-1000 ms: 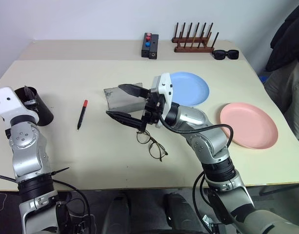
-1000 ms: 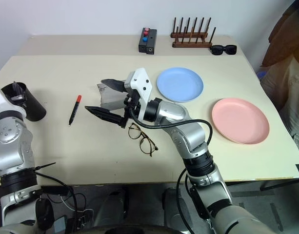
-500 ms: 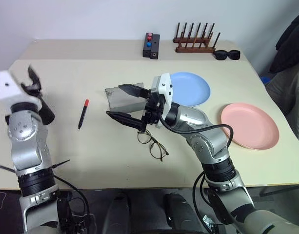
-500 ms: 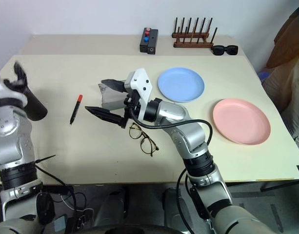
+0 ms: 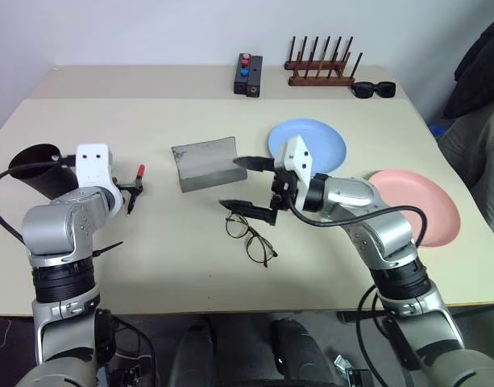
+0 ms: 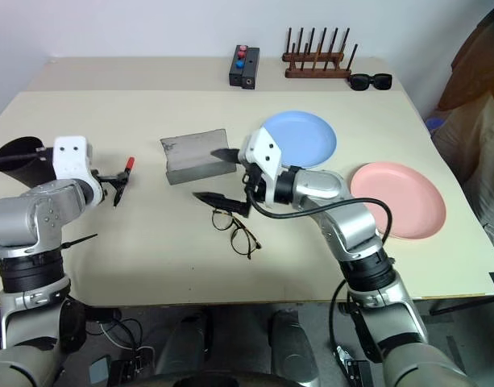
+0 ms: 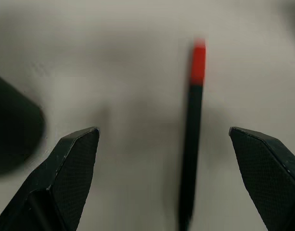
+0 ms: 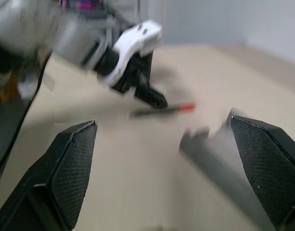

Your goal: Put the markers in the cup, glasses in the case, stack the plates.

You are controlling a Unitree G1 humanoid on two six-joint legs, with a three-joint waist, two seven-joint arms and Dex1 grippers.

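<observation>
Red-capped marker (image 5: 135,188) lies on table (image 5: 150,258), cup (image 5: 39,168) at its 9 o'clock. Left gripper (image 7: 169,159) hovers over marker, fingers wide apart. Right gripper (image 5: 248,185), fingers spread, hangs btwn grey case (image 5: 205,162) & glasses (image 5: 251,237), plates at 3 o'clock.

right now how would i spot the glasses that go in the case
Start at the grey case mid-table. Just in front of it, toward the robot, under the open right hand, lie the glasses: thin dark wire frames with clear roundish lenses. The chunky black sunglasses sit far back by the wooden rack.
</observation>
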